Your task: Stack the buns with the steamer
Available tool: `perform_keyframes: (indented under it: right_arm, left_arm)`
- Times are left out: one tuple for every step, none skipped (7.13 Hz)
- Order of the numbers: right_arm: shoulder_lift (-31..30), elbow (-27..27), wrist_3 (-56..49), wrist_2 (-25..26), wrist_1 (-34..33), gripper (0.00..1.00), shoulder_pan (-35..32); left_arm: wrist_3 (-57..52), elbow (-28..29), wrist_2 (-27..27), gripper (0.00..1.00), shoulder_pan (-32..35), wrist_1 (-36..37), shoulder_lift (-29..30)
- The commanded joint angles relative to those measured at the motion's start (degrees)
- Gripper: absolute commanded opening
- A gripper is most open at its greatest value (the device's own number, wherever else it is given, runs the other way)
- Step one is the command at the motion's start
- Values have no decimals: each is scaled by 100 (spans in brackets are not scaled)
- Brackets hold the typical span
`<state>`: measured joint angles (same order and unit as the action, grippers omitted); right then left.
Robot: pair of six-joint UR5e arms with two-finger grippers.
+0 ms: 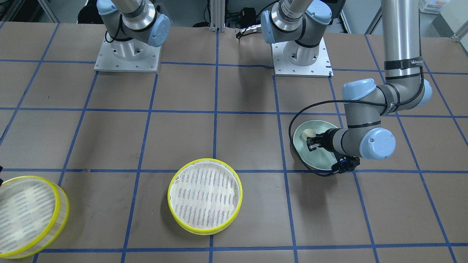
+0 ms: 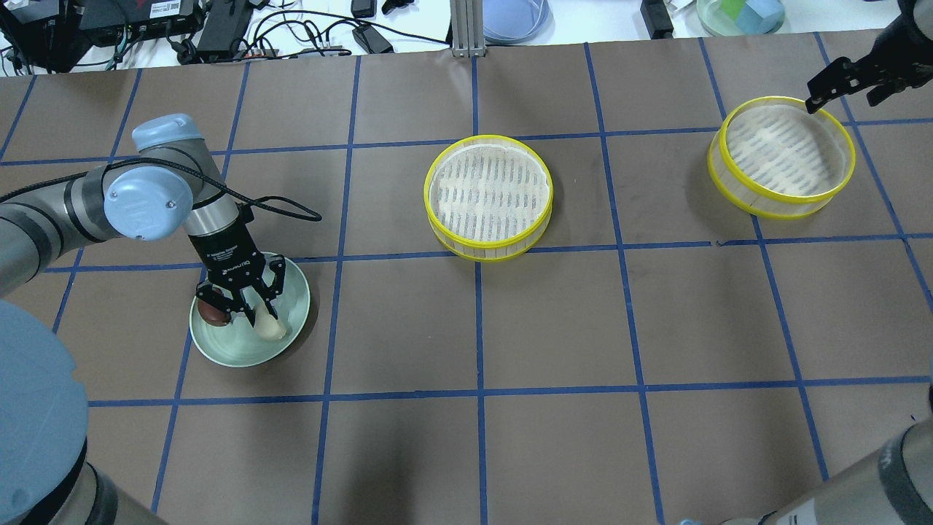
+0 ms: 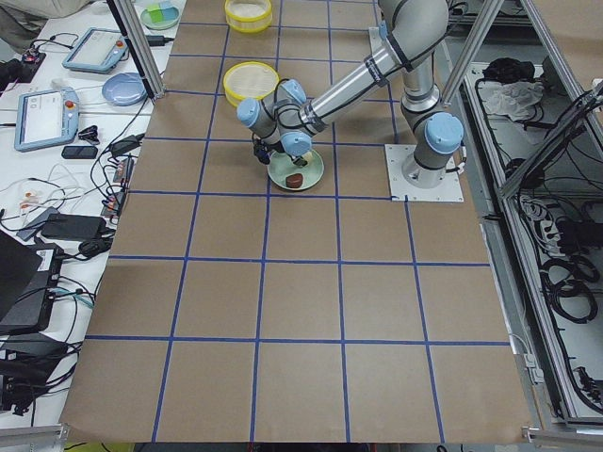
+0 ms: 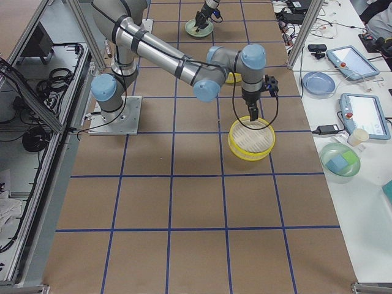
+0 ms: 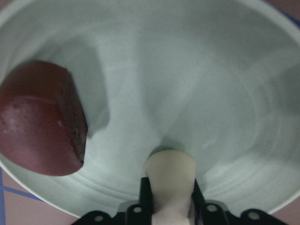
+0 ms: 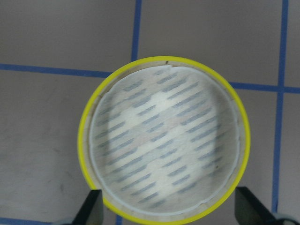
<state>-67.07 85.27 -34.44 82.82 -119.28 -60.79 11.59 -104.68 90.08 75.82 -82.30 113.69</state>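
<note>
My left gripper [image 2: 244, 306] is down in the pale green plate [image 2: 248, 354] and shut on the cream-white bun [image 2: 268, 326], which shows between the fingers in the left wrist view [image 5: 168, 176]. The dark reddish-brown bun [image 5: 40, 119] lies beside it in the plate, free. One yellow-rimmed steamer tray [image 2: 488, 195] stands at the table's middle. The second steamer tray [image 2: 783, 154] stands at the right. My right gripper [image 2: 838, 80] hovers open over its far rim; the right wrist view shows the tray [image 6: 164, 140] below, empty, with a finger [image 6: 91, 208] at each side.
Blue tape lines grid the brown table. The two arm bases [image 1: 128, 54] stand on the robot's side. A blue dish [image 2: 514, 14], cables and devices lie on the white bench beyond the table's far edge.
</note>
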Motion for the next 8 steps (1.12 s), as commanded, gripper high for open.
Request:
perform_keyframes:
  right_arm:
    - [745, -316, -588, -82, -446, 100, 435]
    - [922, -326, -799, -82, -786, 100, 480]
    - [1080, -327, -862, -82, -938, 100, 515]
    - [1169, -327, -880, -82, -1009, 100, 533]
    - [1239, -327, -880, -91, -1036, 100, 533]
    - [1370, -327, -888, -91, -1045, 99, 533]
    - [1441, -327, -889, -91, -1123, 98, 533]
    - [1477, -318, -889, -82, -1141, 85, 533]
  left_arm:
    - [28, 350, 0, 0, -33, 21, -136]
    - [28, 596, 0, 0, -33, 3, -207]
    - [289, 998, -87, 0, -24, 12, -277]
    - [744, 1594, -409, 0, 72, 12, -260]
    - [827, 1896, -969, 0, 160, 203, -277]
    - [1037, 1908, -1123, 0, 422, 832, -252]
    - [1622, 1899, -1446, 0, 799, 1473, -147]
    - [2402, 1855, -2102, 0, 1090, 2062, 28]
